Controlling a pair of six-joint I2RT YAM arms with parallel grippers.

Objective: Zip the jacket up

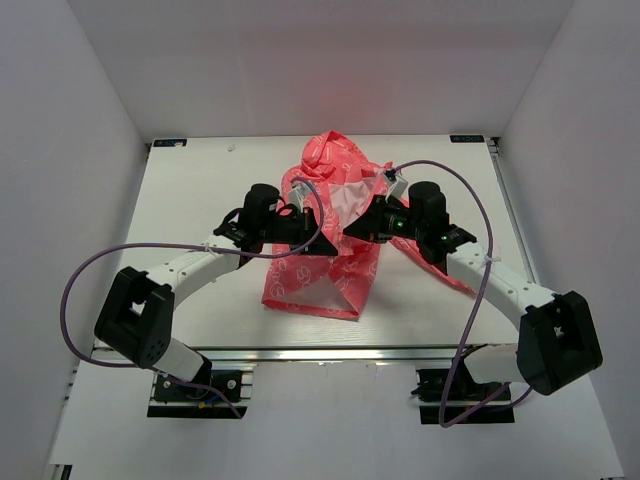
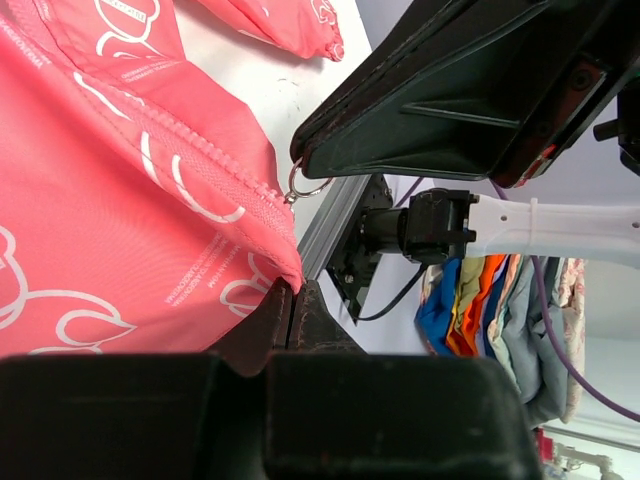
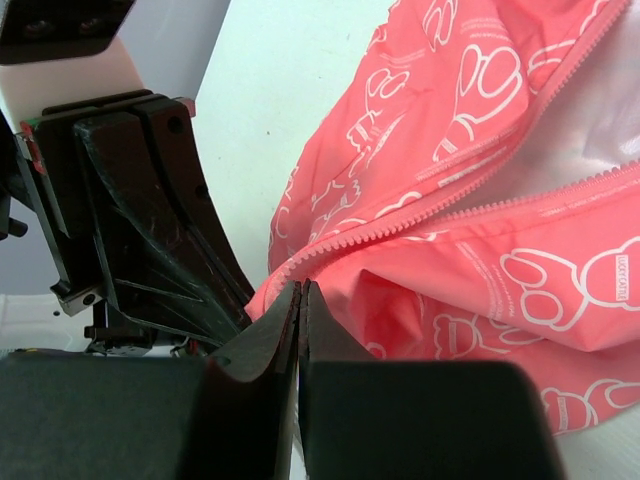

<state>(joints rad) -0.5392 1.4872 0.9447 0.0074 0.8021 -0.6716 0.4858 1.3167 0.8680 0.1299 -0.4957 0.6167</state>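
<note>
The coral-pink jacket (image 1: 320,280) with its white print is bunched at mid-table, its front part lifted and hanging between my grippers. White lining (image 1: 350,195) shows at the open front. My left gripper (image 1: 308,228) is shut on a bottom corner of the jacket (image 2: 120,220), pinched at the jaw tips (image 2: 293,292). A metal zipper pull ring (image 2: 305,186) is just above. My right gripper (image 1: 352,228) is shut on the pull ring (image 3: 470,230), at the jaw tips (image 3: 300,290), where the two open rows of zipper teeth (image 3: 440,205) meet. The two grippers are close together.
The white table (image 1: 200,190) is walled on three sides. A metal rail (image 1: 320,352) runs along the near edge. Purple cables (image 1: 75,290) loop from both arms. Coloured clothes (image 2: 470,300) hang beyond the table in the left wrist view.
</note>
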